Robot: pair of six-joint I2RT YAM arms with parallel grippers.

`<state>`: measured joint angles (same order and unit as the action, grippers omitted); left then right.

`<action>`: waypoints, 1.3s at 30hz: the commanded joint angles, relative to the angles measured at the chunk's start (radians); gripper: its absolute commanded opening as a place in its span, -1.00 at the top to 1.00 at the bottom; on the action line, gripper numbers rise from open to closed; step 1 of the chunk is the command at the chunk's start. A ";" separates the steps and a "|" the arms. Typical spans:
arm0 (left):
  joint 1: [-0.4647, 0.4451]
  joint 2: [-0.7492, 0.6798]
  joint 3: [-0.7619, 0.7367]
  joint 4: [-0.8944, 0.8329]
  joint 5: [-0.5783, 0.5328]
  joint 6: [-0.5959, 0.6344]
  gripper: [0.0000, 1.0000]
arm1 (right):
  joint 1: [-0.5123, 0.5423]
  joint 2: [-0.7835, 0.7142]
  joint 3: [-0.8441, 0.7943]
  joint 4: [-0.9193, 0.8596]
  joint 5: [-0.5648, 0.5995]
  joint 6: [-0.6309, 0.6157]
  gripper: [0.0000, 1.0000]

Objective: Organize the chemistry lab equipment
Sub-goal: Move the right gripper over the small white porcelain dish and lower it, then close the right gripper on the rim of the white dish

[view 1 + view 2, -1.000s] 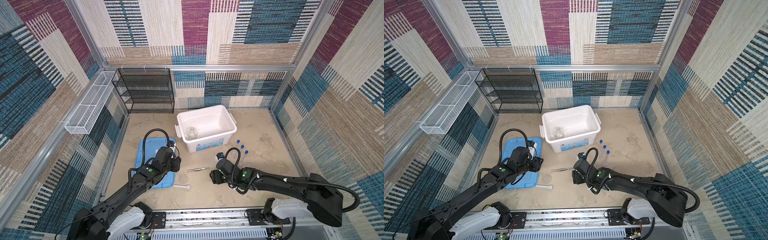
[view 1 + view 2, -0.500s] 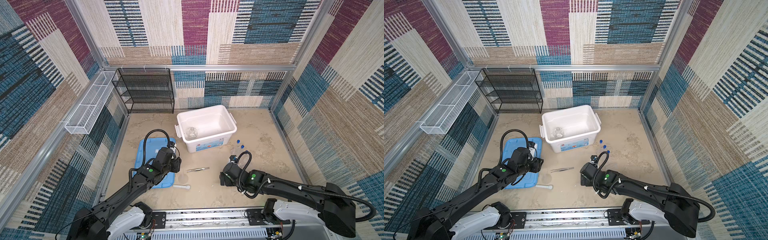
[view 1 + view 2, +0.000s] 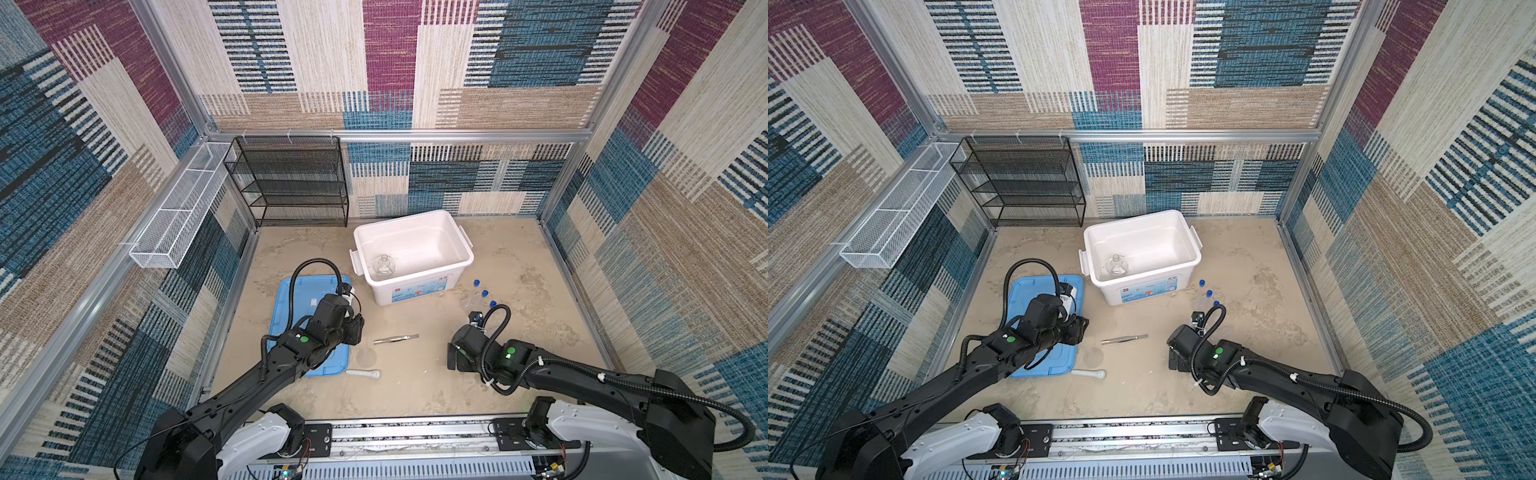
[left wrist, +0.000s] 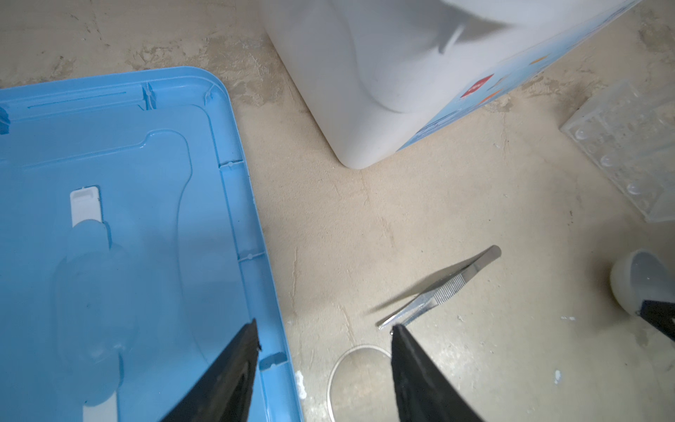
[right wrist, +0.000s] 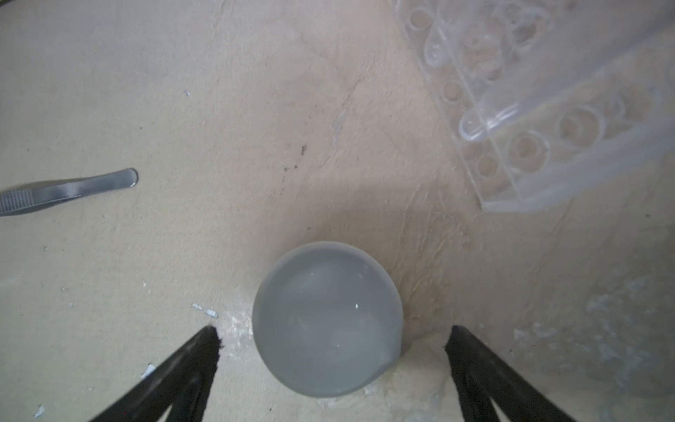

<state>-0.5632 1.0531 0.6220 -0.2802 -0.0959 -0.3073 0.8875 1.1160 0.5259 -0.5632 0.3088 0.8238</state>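
A small white bowl [image 5: 327, 321] stands on the table between the spread fingers of my right gripper [image 5: 332, 339], which is open and touches nothing. My left gripper [image 4: 325, 329] is open and empty, hovering over the blue lid's edge and a clear glass dish [image 4: 339, 361]. Metal tweezers [image 3: 396, 338] lie between the two arms, and a white pestle [image 3: 363, 373] lies near the lid's front corner. A glass flask [image 3: 384, 266] stands inside the white bin [image 3: 465, 249]. Blue-capped test tubes [image 3: 484, 293] stand in a clear rack [image 5: 548, 109] right of the bin.
The blue lid [image 3: 291, 316] lies flat on the left, under my left arm. A black wire rack [image 3: 291, 183] stands against the back wall. A white wire basket [image 3: 178, 216] hangs on the left wall.
My right gripper has moved to the right and toward the front, and its jaws have spread wider. The left arm has stayed still.
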 commanded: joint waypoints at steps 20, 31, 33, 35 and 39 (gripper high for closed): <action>0.000 -0.018 -0.020 0.009 -0.014 -0.003 -0.22 | -0.015 0.188 0.070 0.219 -0.153 -0.138 -0.73; 0.000 -0.023 -0.024 0.006 -0.017 -0.006 -0.22 | -0.002 0.238 0.086 0.153 -0.133 -0.160 -0.77; 0.000 -0.022 -0.027 0.007 -0.017 -0.006 -0.22 | -0.002 0.226 0.086 0.136 -0.120 -0.163 -0.80; 0.000 -0.018 -0.029 0.013 -0.013 -0.007 -0.22 | -0.002 0.223 0.090 0.134 -0.118 -0.170 -0.81; 0.000 -0.011 -0.021 0.013 -0.009 -0.009 -0.22 | -0.002 0.259 0.112 0.123 -0.123 -0.192 -0.80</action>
<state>-0.5632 1.0401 0.5957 -0.2775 -0.1005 -0.3073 0.8845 1.3594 0.6224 -0.4286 0.1699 0.6533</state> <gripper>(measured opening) 0.610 0.904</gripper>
